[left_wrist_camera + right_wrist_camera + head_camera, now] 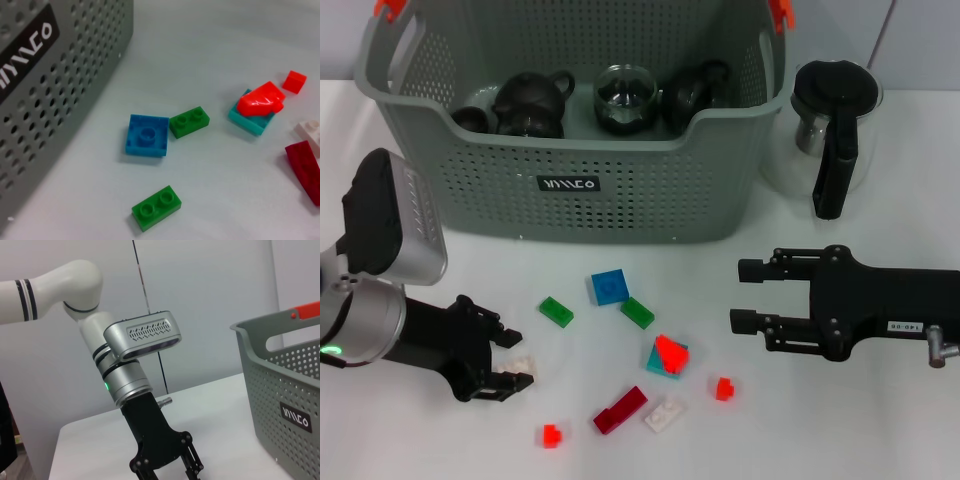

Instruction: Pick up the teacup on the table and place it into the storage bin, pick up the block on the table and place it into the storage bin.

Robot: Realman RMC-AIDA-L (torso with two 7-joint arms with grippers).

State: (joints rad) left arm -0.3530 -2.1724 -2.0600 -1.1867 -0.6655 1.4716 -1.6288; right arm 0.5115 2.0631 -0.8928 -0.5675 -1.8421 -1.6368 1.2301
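Now the left gripper (510, 360) is hovering low with fingers spread around a small white block (524, 366), while the right gripper (745, 296) is waiting released, holding nothing, to the right. Closing off-centre risks flicking that block away. Only the head view is showing teaware already inside the far storage bin (620, 190); the left wrist view is showing just scattered bricks and the bin's outer wall.

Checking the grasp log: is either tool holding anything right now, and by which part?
Nothing is held. The left tool sits open low around a small white block, not yet closed on it. The right tool hovers open, apart from the blocks.
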